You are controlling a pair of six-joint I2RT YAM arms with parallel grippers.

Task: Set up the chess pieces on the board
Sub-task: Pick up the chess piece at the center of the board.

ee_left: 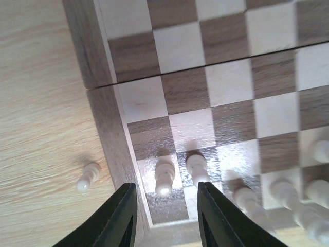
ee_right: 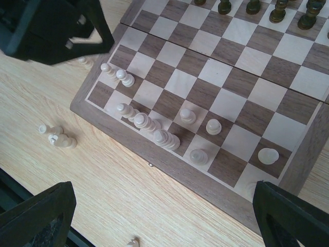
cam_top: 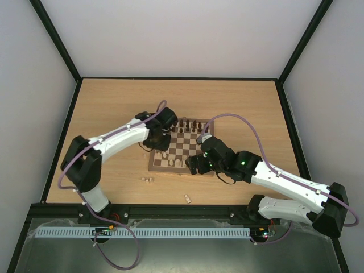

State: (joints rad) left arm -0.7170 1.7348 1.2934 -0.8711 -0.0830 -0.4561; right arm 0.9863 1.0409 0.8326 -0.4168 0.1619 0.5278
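1. Along the left edge of the board (ee_left: 82,41), the left gripper (ee_left: 164,206) hangs low, jaws narrowly parted and clamped on nothing. A pale pawn (ee_left: 163,177) stands just beyond its tips.
2. Hazard: a second pawn (ee_left: 198,167) stands just beside one finger. Sideways drift during a lift would probably topple it.
3. Hazard: the pale pieces (ee_right: 149,126) crowd the near-left squares, some apparently touching. Whether all are upright cannot be told. A grasp there could catch two at once.
4. The right gripper (ee_right: 164,221) is spread wide and empty above the near edge.
5. The board lies flat mid-table (cam_top: 114,102) between the arms. It has light and dark checks, a mid-brown frame and a seam across the middle.
6. Dark pieces (ee_right: 277,13) line the far rank. Loose pale pieces (ee_right: 56,138) lie off the board to its left.
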